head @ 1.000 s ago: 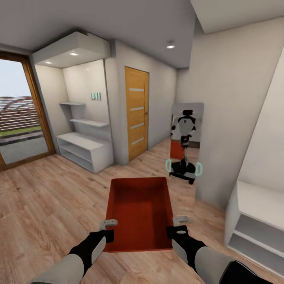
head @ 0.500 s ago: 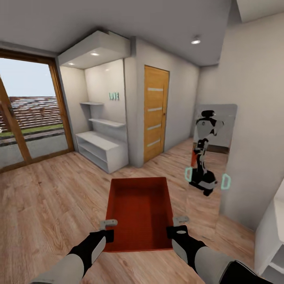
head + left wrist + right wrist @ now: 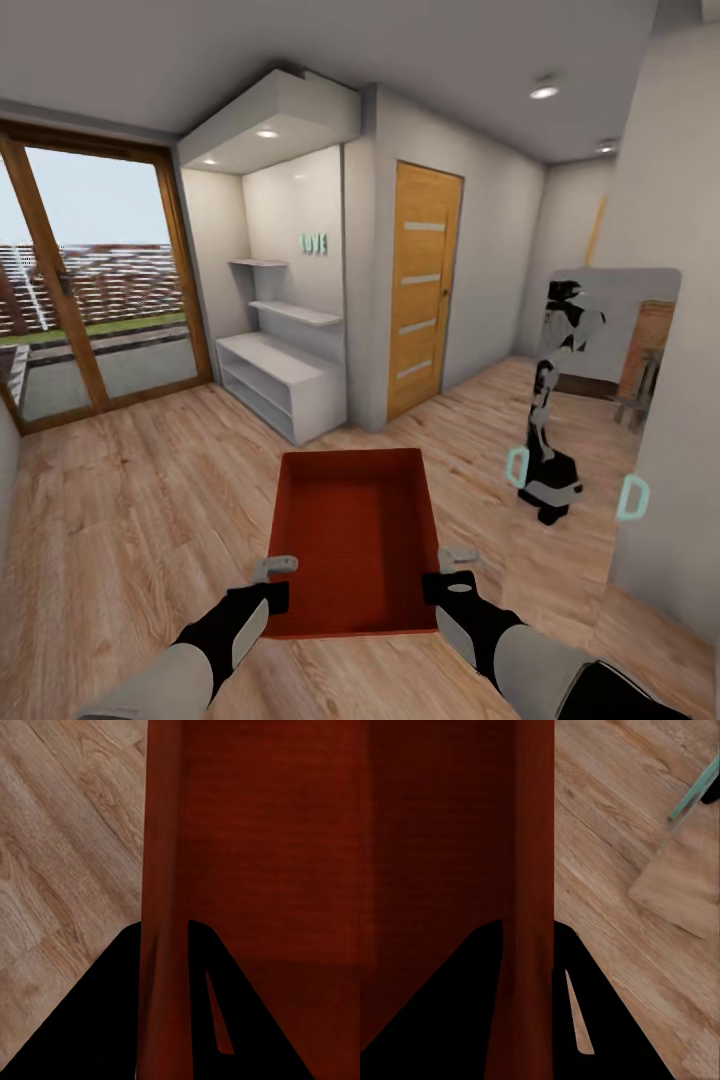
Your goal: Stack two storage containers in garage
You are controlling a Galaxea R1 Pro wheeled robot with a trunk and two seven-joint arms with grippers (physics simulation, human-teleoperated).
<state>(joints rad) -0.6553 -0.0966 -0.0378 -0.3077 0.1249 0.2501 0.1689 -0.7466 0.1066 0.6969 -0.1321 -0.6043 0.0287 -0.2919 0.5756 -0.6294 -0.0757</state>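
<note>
One storage container [image 3: 352,540] is held above the wood plank floor [image 3: 120,520], short of the wooden door [image 3: 425,290]. Left gripper [image 3: 277,570] clamps its left wall; right gripper [image 3: 456,558] clamps its right wall. Mirror [image 3: 600,400] stands right of the door.

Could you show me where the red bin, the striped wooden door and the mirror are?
storage container [image 3: 350,540], head view, on its inside bottom.
wooden door [image 3: 424,300], head view, on the door's middle panel.
mirror [image 3: 610,400], head view, on the glass beside the robot's reflection.

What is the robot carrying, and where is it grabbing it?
One orange-red rectangular plastic bin. The left gripper pinches its left side wall, the right gripper its right side wall, near the robot's end.
</note>
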